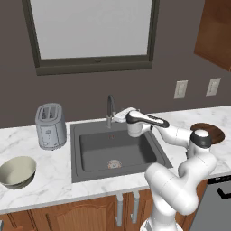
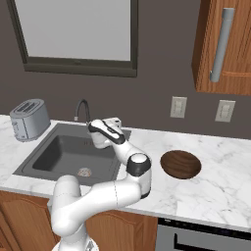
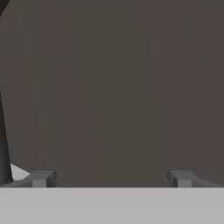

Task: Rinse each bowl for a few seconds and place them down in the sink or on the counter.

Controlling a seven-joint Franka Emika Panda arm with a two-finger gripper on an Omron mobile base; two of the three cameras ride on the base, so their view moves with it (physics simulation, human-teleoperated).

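Over the back edge of the square dark grey sink [image 1: 118,149], the white robot arm reaches forward and holds its two-finger gripper [image 1: 113,118] close to the slim dark curved faucet [image 1: 109,108]. The gripper's hand is just beside the faucet's base, and I cannot tell if they touch. From the hand camera, the two small dark fingertips [image 3: 42,178] stand far apart, so the gripper is wide open and has nothing in it. That camera looks at the dark brown-grey wall, and a thin dark bar, which may be the faucet, runs down its left side.

The sink has a round metal drain [image 1: 114,164] at the bottom. No bowl sits inside it.

A pale cream-green round bowl [image 1: 17,172] with a shiny inside sits upright on the white marble counter [image 1: 54,178], well to the left of the sink and near the front edge. A dark brown wooden round bowl [image 2: 181,163] sits upright on the counter on the other side of the sink, to the right of the arm's elbow. The two bowls are well apart, with the sink between them.

A silver toaster [image 1: 50,126] stands on the counter behind the pale bowl, just left of the sink. A big window [image 1: 92,31] is on the wall above the sink. Two white wall plates [image 2: 177,107] are on the wall to the right.
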